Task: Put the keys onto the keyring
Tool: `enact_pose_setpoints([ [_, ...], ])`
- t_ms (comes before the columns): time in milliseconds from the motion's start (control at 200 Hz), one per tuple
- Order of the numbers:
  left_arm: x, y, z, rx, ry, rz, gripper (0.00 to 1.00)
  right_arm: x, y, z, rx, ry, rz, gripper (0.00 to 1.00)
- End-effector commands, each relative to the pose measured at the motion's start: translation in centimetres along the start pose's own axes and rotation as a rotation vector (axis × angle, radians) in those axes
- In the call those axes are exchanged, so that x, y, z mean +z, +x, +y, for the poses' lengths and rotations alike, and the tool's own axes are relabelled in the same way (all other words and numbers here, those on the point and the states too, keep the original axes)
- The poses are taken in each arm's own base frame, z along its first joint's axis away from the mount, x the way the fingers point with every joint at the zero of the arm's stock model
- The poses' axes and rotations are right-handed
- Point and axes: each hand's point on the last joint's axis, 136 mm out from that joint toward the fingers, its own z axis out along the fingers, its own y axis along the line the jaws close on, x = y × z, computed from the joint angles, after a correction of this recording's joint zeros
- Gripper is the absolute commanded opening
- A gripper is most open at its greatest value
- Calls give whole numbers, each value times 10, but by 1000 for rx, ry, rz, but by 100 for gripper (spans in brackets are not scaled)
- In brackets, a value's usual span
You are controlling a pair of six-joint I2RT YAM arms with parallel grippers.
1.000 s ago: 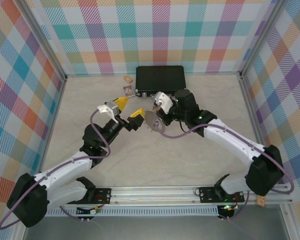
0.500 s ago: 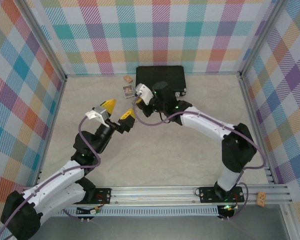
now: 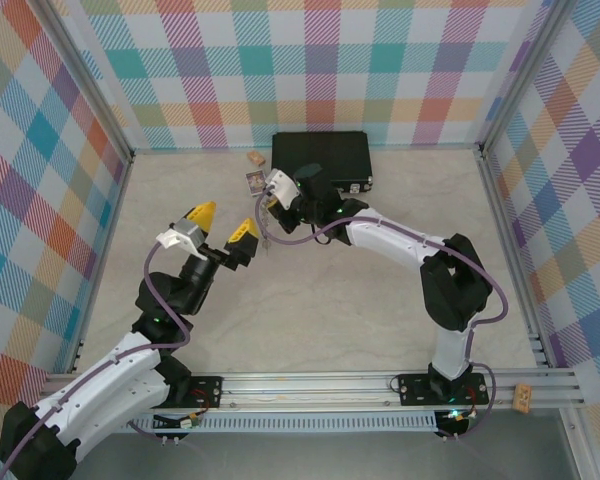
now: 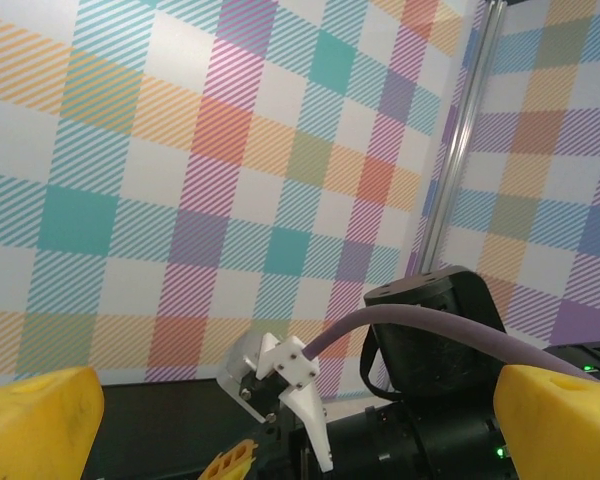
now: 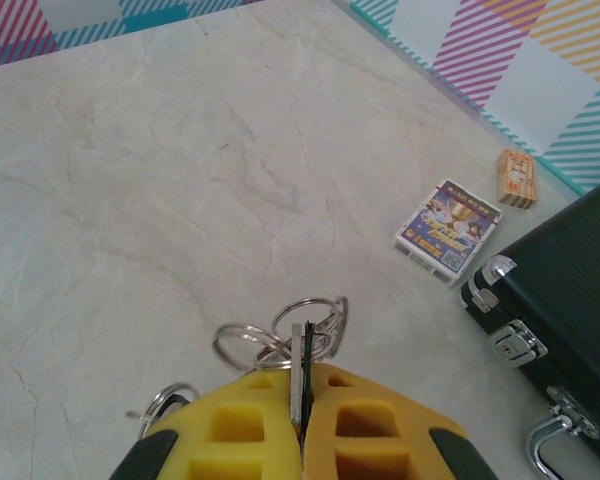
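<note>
In the right wrist view my right gripper (image 5: 302, 378) is shut on the keyring (image 5: 296, 350), whose thin grey rim shows edge-on between the yellow fingers. A black sliver is pressed beside the rim. Several small wire loops (image 5: 263, 340) fan out just past the fingertips, above the pale table. The keys cannot be made out among them. From above, the right gripper (image 3: 272, 204) hangs near the black case's front left corner, the keyring (image 3: 266, 228) dangling under it. My left gripper (image 3: 223, 224) stands open just to its left, holding nothing. Its yellow fingertips (image 4: 35, 420) frame the right arm's wrist.
A black case (image 3: 320, 160) with metal latches lies at the back of the table. A printed card box (image 5: 448, 230) and a small orange card (image 5: 517, 178) rest by its left side. Checked walls close in the table on three sides.
The right arm has swung left and back, carrying the keyring from mid-table to the case's front corner. The left arm has drawn back to the left, its gripper still open.
</note>
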Motion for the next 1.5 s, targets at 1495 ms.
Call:
enact_pose_setpoints([
  [1495, 7, 17, 1, 17, 10, 35, 100, -42, 158, -31, 59, 103, 389, 0],
])
